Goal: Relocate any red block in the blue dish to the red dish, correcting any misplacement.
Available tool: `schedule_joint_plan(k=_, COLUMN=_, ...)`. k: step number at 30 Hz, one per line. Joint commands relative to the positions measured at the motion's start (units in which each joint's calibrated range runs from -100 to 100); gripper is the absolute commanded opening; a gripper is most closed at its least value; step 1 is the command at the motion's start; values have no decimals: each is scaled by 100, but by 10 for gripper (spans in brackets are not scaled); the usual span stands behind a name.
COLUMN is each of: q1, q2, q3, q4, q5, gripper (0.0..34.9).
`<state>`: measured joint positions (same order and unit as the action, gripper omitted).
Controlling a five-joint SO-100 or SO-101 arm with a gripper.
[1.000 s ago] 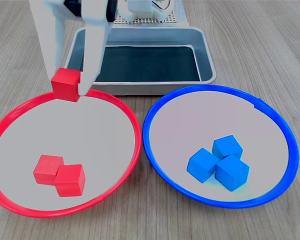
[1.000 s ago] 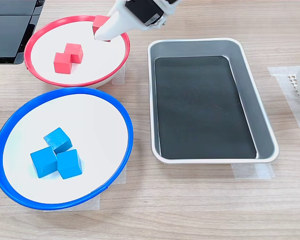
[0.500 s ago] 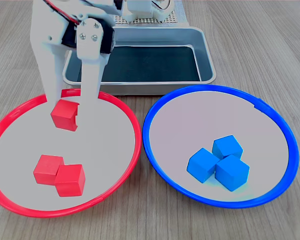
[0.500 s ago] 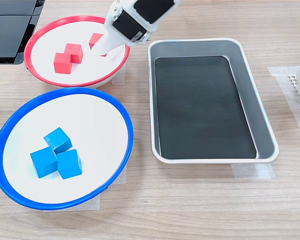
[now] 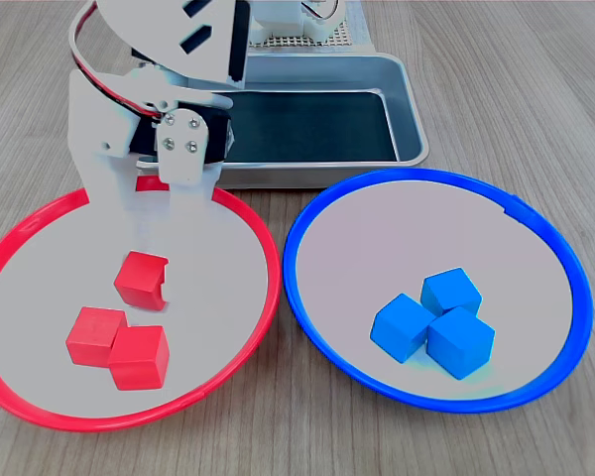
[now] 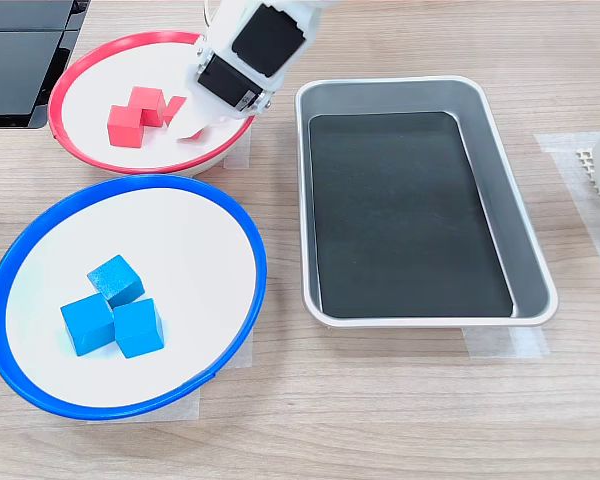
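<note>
Wooden counter (image 5: 535,109) fills my frame; lower left, inside the red dish (image 5: 240,214), my claw (image 5: 142,281) stands clamped around the red block (image 5: 140,279), a small plain cube.

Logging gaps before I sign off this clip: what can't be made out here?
- Red block: in the second exterior view the gripper covers most of it.
- Grip state: neither exterior view shows whether the block is clamped or released.
- Arm base: cut off by the first exterior view's top edge and the second's right edge.
</note>
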<state>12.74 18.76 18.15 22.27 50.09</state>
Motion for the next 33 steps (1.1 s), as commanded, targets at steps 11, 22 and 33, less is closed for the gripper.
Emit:
schedule_joint_plan(k=11, q1=-93, q2=227, q3=-600, q4=89, q5=-147, gripper=88)
schedule_joint_plan(k=22, q1=-74, q2=-259, q3=-518, q4=31, q5=-239, gripper=137)
schedule_joint_plan(k=33, q1=-103, q2=-3142, q3=1713, q4=-184, q5=-611, gripper=90)
